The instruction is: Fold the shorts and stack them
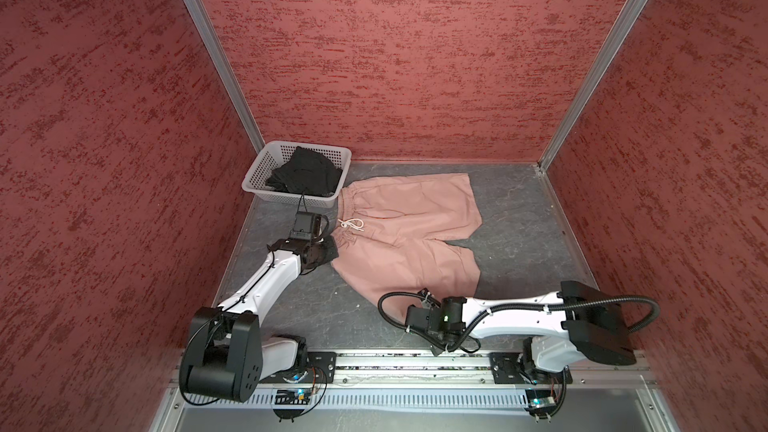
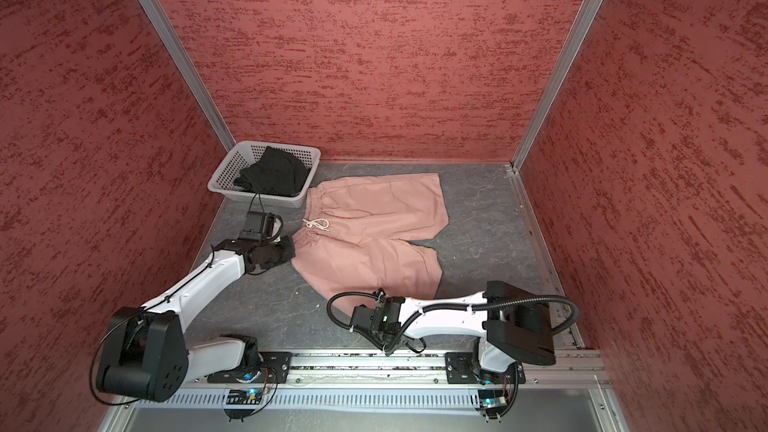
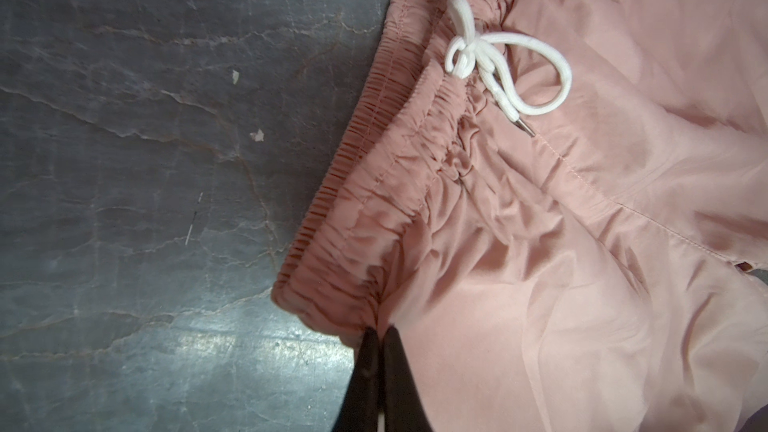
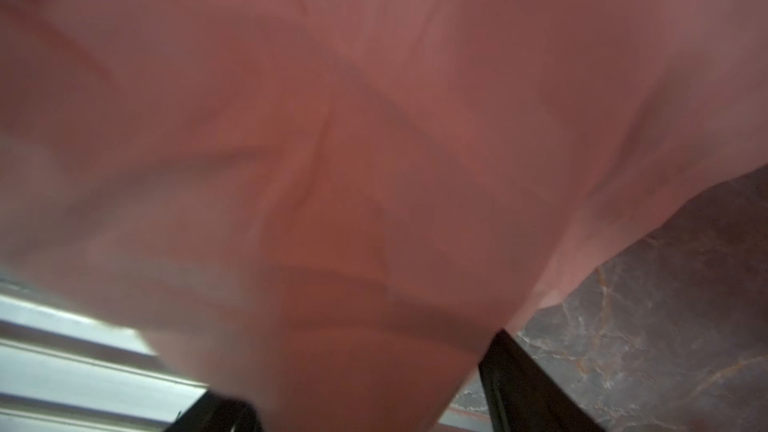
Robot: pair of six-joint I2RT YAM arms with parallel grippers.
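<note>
At the back left corner of the grey tabletop point(image 1: 519, 209) stands a white perforated basket point(image 1: 286, 198), with the black shorts point(image 1: 305, 174) bunched inside it. Just in front of the basket, the left fingers point(image 3: 372, 351) are pressed together on the near corner of the gathered waistband of the pink shorts point(image 1: 407, 222), pinching the fabric at its edge. These pink shorts lie spread across the middle of the tabletop. Their waistband is to the left, its far corner just beside the basket, and both legs point right. A white drawstring point(image 1: 351, 225) is tied in a bow at the waistband's middle. Toward the front right, the right fingers point(image 4: 511, 359) stand wide apart, low over the tabletop. The near leg's edge drapes across the gap between them, blurred in the wrist view, and they are not clamped on it.
</note>
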